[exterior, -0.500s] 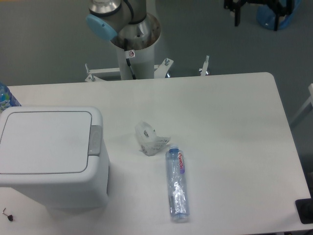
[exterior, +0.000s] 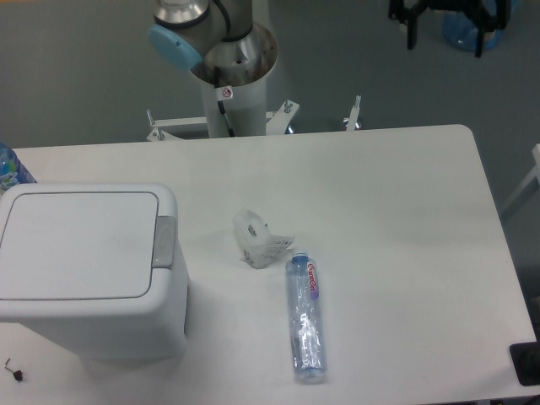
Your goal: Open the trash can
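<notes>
White trash can shut (contents hidden).

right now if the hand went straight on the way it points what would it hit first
Cannot tell: the hand is not in the picture. Only the arm's base shows, behind the table. The trash can sits shut at the near left, with nothing touching it.

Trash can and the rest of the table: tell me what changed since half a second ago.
Nothing visibly changed. The trash can has its lid shut as before, and the plastic bottle and the crumpled wrapper lie where they were. The gripper at the top edge has barely shifted, if at all.
</notes>
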